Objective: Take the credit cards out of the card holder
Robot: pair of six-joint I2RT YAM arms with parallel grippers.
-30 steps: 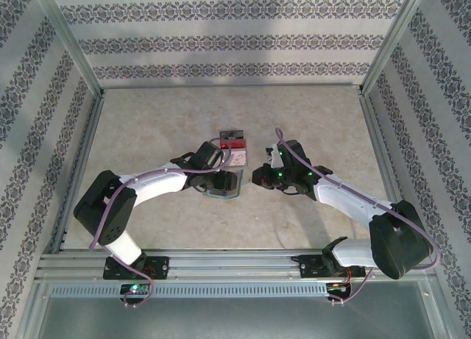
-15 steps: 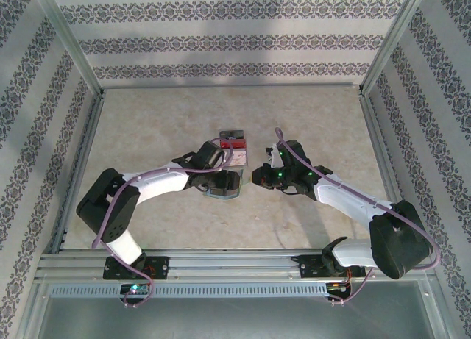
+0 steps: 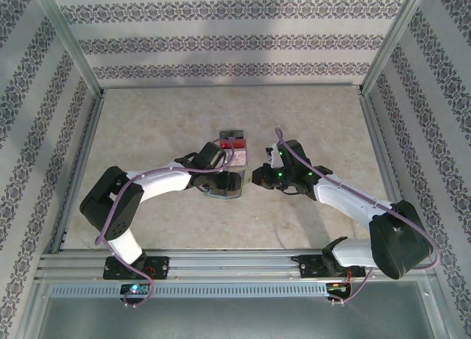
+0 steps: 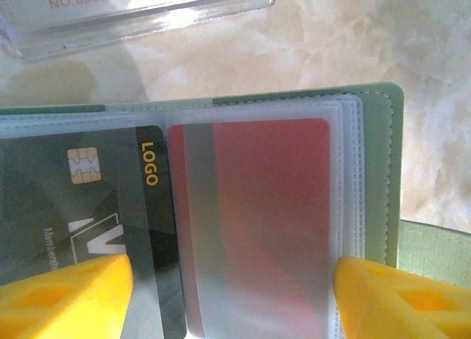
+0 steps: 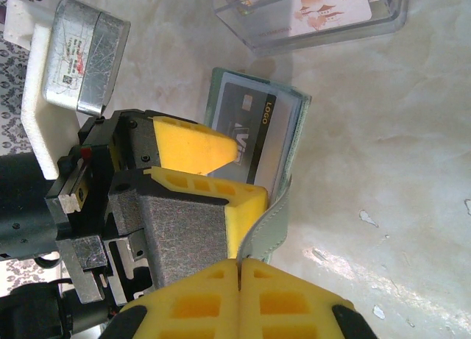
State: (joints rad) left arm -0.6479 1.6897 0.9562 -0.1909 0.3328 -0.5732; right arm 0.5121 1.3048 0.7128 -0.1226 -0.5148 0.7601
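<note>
The left hand (image 4: 235, 295), holding nothing, is spreading wider than a second ago over the open holder (image 4: 379, 177) midway between the table's (image 3: 147, 126) side edges, while the right hand (image 5: 239, 269) is pinching its cover, the red card (image 4: 250, 221) and dark card (image 4: 73, 199) still sitting in cloudy sleeves.

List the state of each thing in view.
card holder, open on the table, cover edge pinched.
dark card, in its clear sleeve.
red card, in its clear sleeve.
clear box, on the table, pale card inside.
left hand, open over the sleeves.
right hand, shut on the card holder's cover.
</note>
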